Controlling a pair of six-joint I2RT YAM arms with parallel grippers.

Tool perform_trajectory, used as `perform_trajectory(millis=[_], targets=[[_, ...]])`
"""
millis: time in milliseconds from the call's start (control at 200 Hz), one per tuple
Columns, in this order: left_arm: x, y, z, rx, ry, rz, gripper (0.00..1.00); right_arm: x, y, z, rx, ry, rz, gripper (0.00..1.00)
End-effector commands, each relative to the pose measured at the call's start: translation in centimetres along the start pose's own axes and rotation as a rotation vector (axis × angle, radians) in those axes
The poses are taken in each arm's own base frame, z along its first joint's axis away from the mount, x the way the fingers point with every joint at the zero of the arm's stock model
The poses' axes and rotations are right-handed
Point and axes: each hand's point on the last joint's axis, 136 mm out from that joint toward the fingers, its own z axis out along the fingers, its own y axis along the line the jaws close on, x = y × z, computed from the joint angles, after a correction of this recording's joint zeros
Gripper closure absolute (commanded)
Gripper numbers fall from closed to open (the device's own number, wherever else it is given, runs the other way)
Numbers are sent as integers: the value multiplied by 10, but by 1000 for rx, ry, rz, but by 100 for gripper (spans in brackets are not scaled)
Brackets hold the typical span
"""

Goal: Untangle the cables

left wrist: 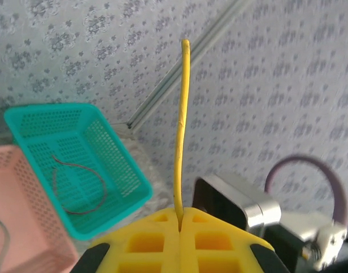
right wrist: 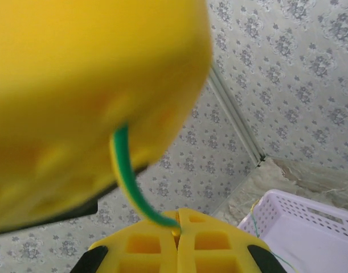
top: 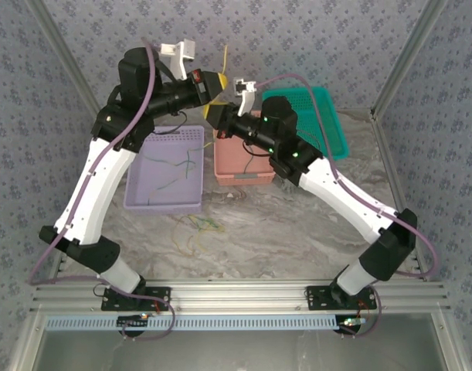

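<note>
Nearest me, loose cables [top: 198, 224] lie on the marble tabletop [top: 297, 239]. Farther out, above the pink basket [top: 234, 164], my left gripper [left wrist: 180, 215] and right gripper [right wrist: 176, 226] both pinch one yellow-green cable [right wrist: 125, 176], jaws closed tight.

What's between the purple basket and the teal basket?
The pink basket sits between the purple basket and the teal basket, partly hidden by the right arm, in the top view.

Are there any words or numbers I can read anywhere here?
None: no readable words or numbers on the purple basket, pink basket, teal basket, yellow cable, green cable or wallpaper, which bears only flowers.
</note>
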Motion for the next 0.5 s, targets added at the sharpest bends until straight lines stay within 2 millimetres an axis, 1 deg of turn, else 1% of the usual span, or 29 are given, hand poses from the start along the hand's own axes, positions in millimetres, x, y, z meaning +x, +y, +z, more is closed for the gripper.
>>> perform_trajectory(millis=[0, 35, 55, 75, 95, 105, 120, 130, 145, 175, 190, 210, 235, 255, 320, 360, 390, 425, 495], targets=[[-9, -59, -25, 175, -35, 288, 100, 77, -15, 17, 11, 257, 94, 100], [-12, -51, -27, 120, -50, 291, 100, 75, -16, 17, 8, 246, 98, 100], [-14, -47, -29, 92, -60, 292, 93, 73, -16, 16, 5, 235, 102, 100], [-15, -43, -32, 64, -71, 289, 81, 71, -17, 16, 5, 228, 109, 100], [-18, -39, -35, 29, -87, 287, 63, 68, -18, 15, 3, 214, 114, 100], [-19, -35, -38, 6, -98, 283, 51, 66, -19, 15, 3, 209, 118, 100], [-22, -30, -41, -32, -115, 274, 37, 65, -20, 14, 4, 202, 118, 100], [-24, -27, -46, -60, -132, 267, 30, 63, -20, 14, 3, 195, 117, 100], [-28, -22, -52, -105, -161, 255, 23, 61, -21, 13, 4, 188, 127, 100], [-31, -12, -63, -169, -204, 237, 18, 57, -24, 12, 13, 174, 149, 100], [-32, -10, -70, -190, -226, 233, 14, 55, -27, 12, 19, 168, 156, 100], [-33, -9, -80, -209, -257, 231, 12, 53, -29, 11, 22, 158, 165, 100], [-33, -6, -91, -231, -291, 221, 7, 49, -32, 11, 24, 145, 176, 100], [-29, 1, -96, -256, -306, 206, 4, 48, -34, 10, 25, 140, 185, 100], [-18, 7, -116, -284, -334, 195, 3, 42, -42, 9, 40, 119, 213, 100], [-6, 15, -125, -309, -325, 183, 5, 39, -47, 8, 48, 109, 229, 100], [4, 19, -129, -314, -312, 179, 11, 36, -50, 8, 53, 102, 243, 100], [19, 22, -129, -295, -284, 187, 19, 34, -55, 8, 64, 95, 268, 100], [51, 33, -118, -249, -216, 198, 30, 30, -66, 10, 82, 88, 333, 100]])
